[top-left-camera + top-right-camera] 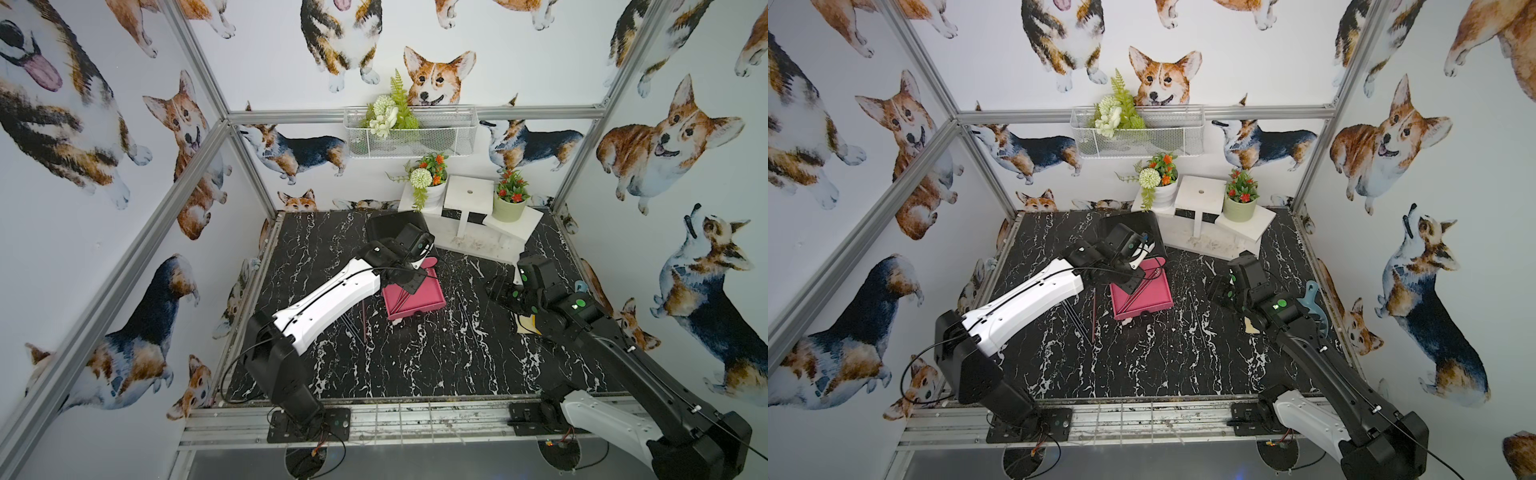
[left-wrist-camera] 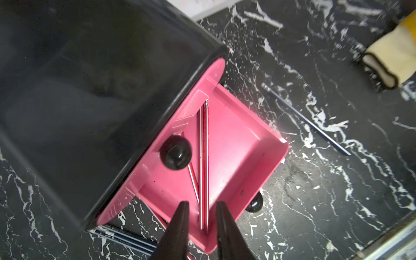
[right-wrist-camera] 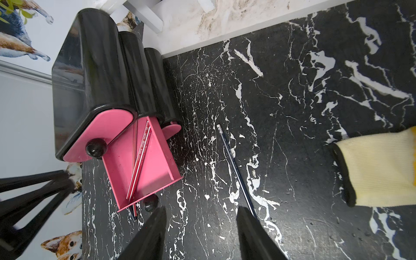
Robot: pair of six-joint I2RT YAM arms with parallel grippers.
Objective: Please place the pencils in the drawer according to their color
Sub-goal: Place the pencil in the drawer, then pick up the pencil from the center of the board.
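Pencils (image 2: 204, 157), the red ones, are lying inside the pink drawer (image 2: 236, 146). The left end effector (image 2: 200, 204) is hovering above them, narrowly parted and holding nothing. The right end effector (image 3: 201, 210) is gaping wider, also holding nothing.

Corgi-print walls (image 1: 83, 208), aluminium frame (image 1: 291, 116).
Black white-veined marble counter (image 1: 415, 365); white wire basket (image 1: 436, 141) of greenery on back wall; two potted plants (image 1: 509, 210) on white stand (image 1: 457, 199).

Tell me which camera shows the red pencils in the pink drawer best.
The left wrist view: the red pencils lie large and sharp in the open pink drawer. The right wrist view shows them smaller but clear. In both top views they are faint lines, partly hidden by the left arm.
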